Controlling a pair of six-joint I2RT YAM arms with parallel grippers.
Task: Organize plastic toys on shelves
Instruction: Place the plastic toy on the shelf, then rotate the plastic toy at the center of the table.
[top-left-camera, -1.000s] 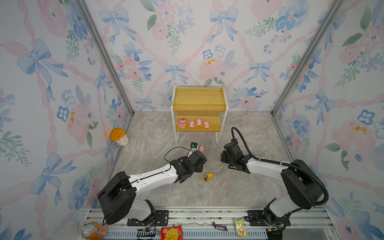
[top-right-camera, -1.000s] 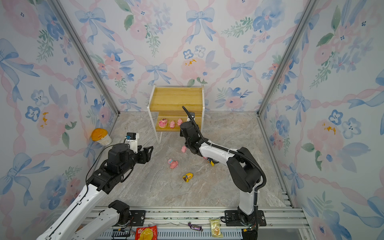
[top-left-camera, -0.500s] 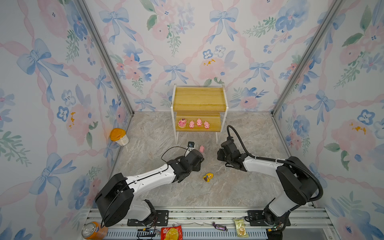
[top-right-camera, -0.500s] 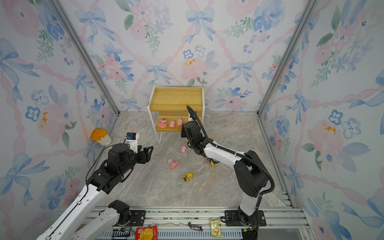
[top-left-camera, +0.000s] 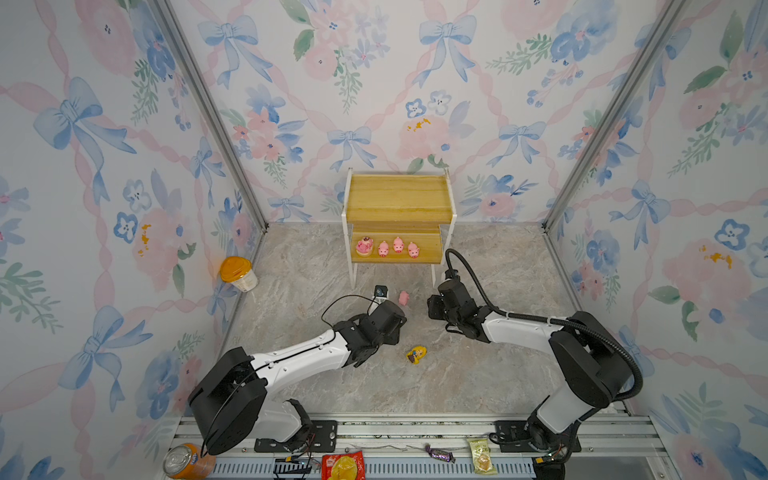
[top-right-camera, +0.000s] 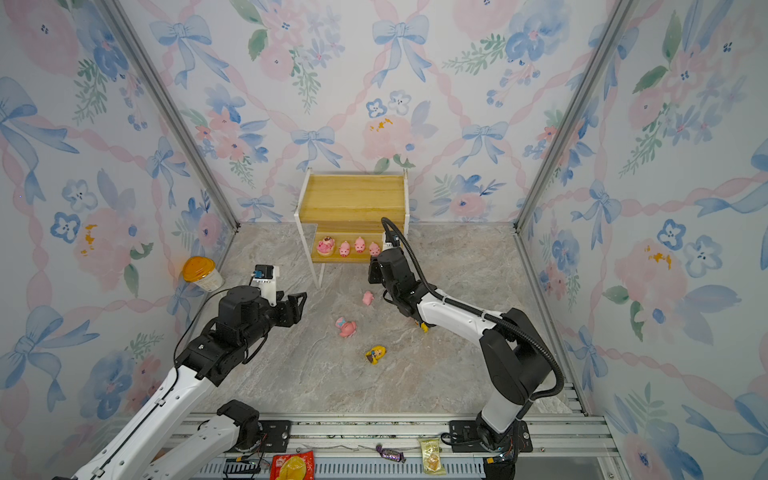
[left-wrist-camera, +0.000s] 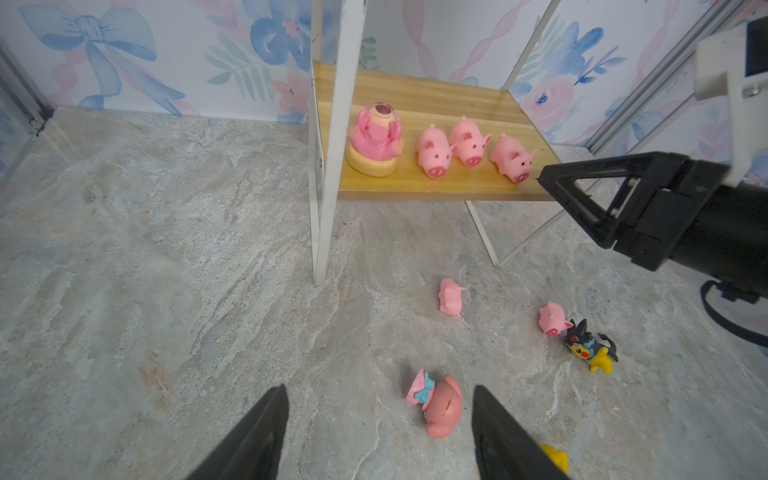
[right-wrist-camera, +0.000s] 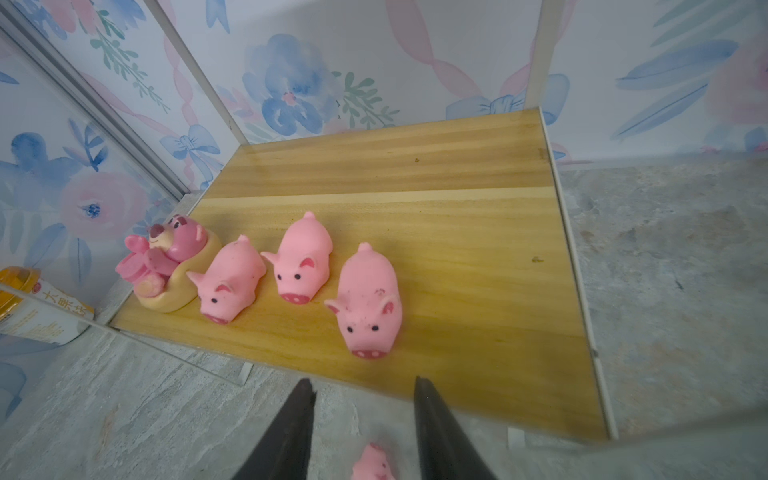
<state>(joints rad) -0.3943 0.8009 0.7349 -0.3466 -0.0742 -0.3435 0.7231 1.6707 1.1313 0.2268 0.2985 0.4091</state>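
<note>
On the lower board of the shelves (top-left-camera: 399, 199), a figure on a round base (top-left-camera: 364, 246) is set at the left end, with three small pigs (top-left-camera: 398, 245) lined up to its right. Before the shelves a lone pig (top-left-camera: 403, 298) is laid on the floor (top-left-camera: 299, 266), with a hatted figure (top-right-camera: 346, 327) nearer and to its left, and a doll (top-left-camera: 416, 354) nearest. A cup (top-left-camera: 238, 273) is set by the left wall.

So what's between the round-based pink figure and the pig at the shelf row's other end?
Two small pink pigs, seen clearly in the right wrist view.
</note>
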